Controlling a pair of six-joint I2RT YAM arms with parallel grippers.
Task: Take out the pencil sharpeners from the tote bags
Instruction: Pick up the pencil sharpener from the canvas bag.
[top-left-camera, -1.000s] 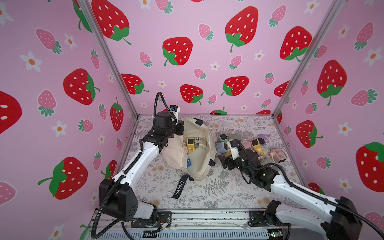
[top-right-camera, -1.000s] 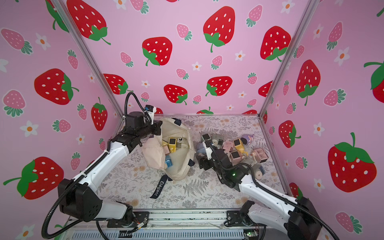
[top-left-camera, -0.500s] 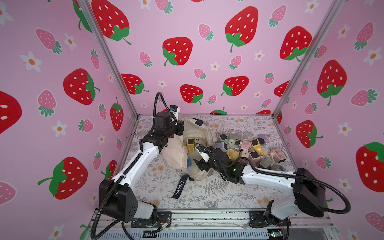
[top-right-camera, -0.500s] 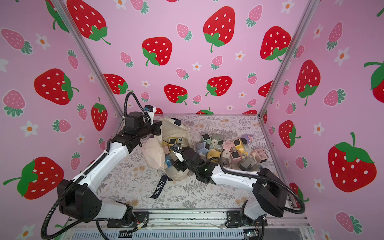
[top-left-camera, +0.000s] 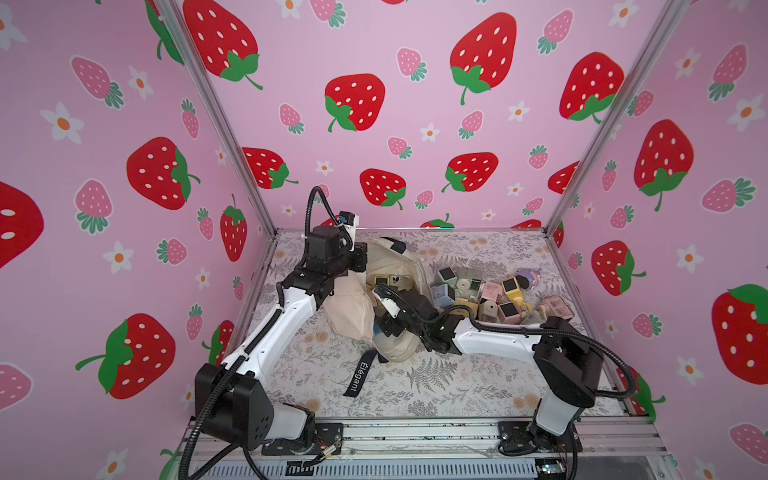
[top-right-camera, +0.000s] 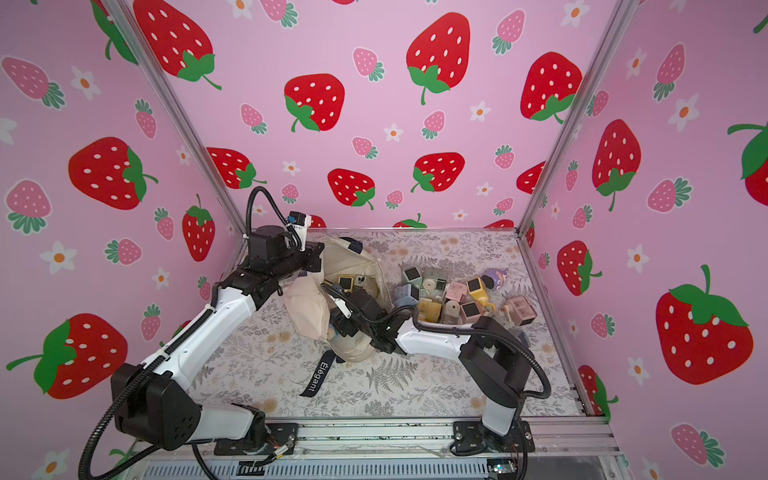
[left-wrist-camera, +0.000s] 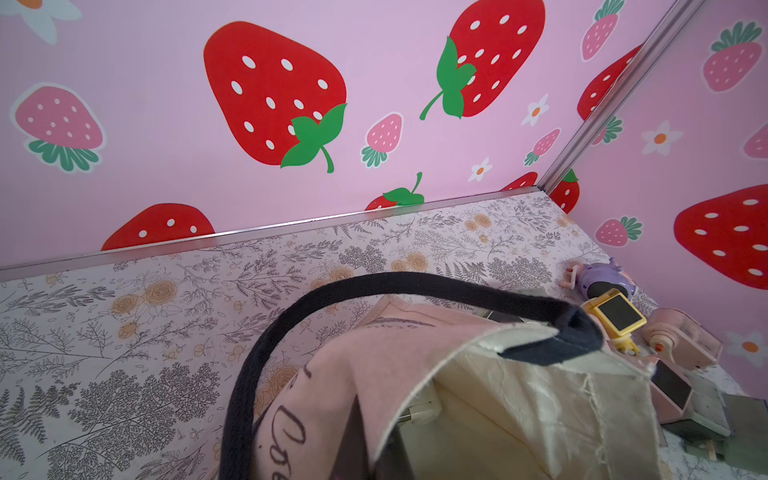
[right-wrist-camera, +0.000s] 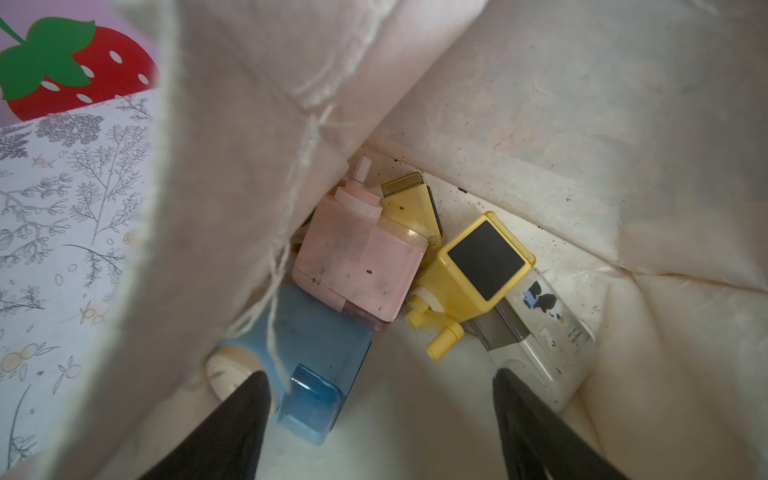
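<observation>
Most sharpeners (top-left-camera: 486, 296) lie out on the desk (top-left-camera: 436, 386), several remain in the tote (top-left-camera: 349, 311); left jaws pinch it, right jaws spread.

Both top views: high above the front rail (top-left-camera: 415, 432), facing steeply down over the whole worktop (top-left-camera: 457, 386), nearly identical fields. Left wrist view: close over the tote bag (left-wrist-camera: 519, 399) rim, facing the back wall (left-wrist-camera: 166, 166). Right wrist view: very close, inside the bag, looking past the right pincer (right-wrist-camera: 378, 374).
</observation>
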